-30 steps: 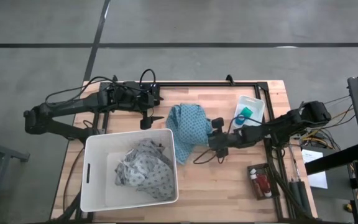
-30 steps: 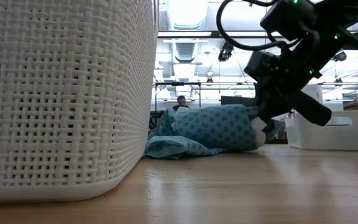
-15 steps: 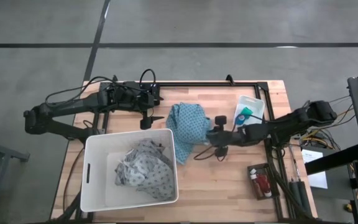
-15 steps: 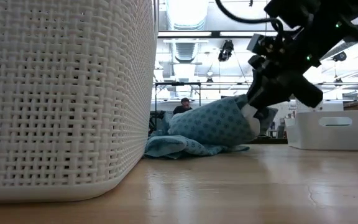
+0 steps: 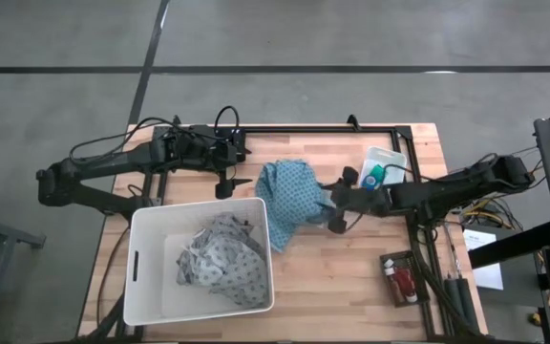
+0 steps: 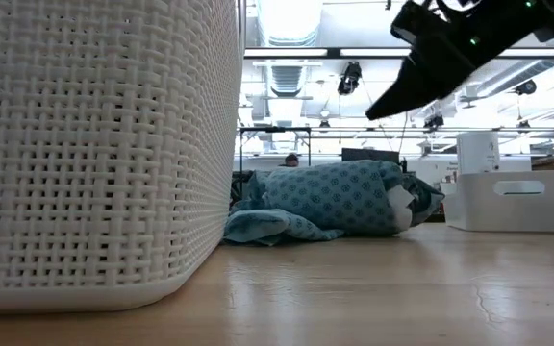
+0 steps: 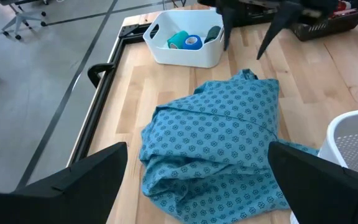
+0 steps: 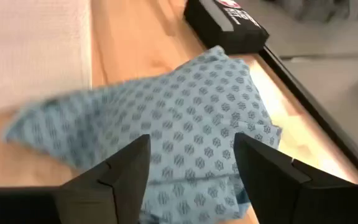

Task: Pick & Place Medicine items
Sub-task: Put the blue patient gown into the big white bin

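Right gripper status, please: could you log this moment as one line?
right gripper: open, above teal cloth edge | left gripper: open, idle by basket | medicine items: untouched

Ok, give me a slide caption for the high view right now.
Right gripper open beside the teal patterned cloth, left gripper waiting above the white basket.

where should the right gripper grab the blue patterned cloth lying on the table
Best at the raised bunched fold on the blue patterned cloth's edge nearest the small white bin, coming down from above. That end stands in a hump off the wooden table, so the open right gripper, already beside it, could close around fabric.
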Tool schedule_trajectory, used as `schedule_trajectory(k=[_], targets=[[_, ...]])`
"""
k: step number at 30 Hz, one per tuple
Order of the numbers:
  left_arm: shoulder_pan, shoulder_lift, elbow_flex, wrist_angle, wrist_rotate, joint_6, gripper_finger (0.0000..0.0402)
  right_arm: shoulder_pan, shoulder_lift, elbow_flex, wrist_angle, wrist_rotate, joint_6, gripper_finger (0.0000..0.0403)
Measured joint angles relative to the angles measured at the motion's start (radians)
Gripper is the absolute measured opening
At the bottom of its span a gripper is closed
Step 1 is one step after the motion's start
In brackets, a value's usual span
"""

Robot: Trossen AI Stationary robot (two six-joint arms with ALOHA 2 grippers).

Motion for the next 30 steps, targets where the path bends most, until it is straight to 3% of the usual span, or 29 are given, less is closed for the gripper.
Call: schedule_trajectory(k=[6,14,20,30], targets=[[0.0,0.0,0.0,0.0,0.0,0.0,0.0393,-0.1,-0.01,0.02,-0.001,-0.107,0.135,0.0259],[0.0,0.0,0.0,0.0,0.0,0.0,0.0393,-0.322,0.072,0.064,-0.008,-0.428,0.249,0.0328],[0.0,0.0,0.0,0.0,0.0,0.0,0.0393,-0.446,0.183,0.139,-0.04,-0.587,0.292,0.0367],[0.0,0.0,0.0,0.0,0.0,0.0,0.0393,-0.52,0.313,0.288,-0.228,-0.675,0.212,0.037]])
